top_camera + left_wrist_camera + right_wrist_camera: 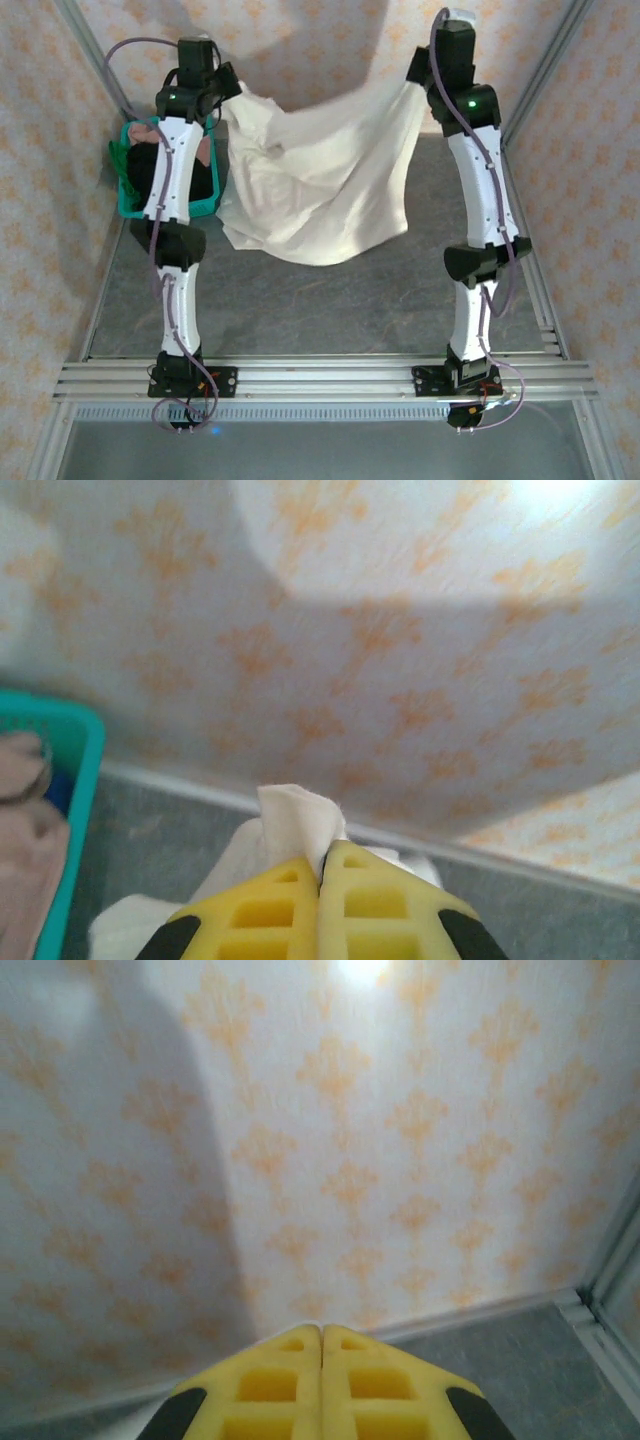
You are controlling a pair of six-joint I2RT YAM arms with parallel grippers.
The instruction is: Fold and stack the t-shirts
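A large cream-white t-shirt (pixel 320 180) hangs stretched between both raised arms over the far half of the table, sagging in the middle. My left gripper (pixel 226 88) is shut on its left corner; in the left wrist view a tuft of white cloth (pixel 295 815) sticks out between the closed yellow fingertips of that gripper (pixel 325 858). My right gripper (pixel 419 74) holds the right corner up near the back wall. The right wrist view has that gripper (pixel 322 1332) with its yellow fingers pressed together, the cloth hidden below them. Pink cloth (pixel 25 830) lies in the bin.
A teal plastic bin (pixel 128 205) stands at the far left under my left arm, with pink (pixel 206 150), dark and green cloth in it; its wall (pixel 80 742) appears in the left wrist view. Patterned walls enclose the grey table (pixel 320 310).
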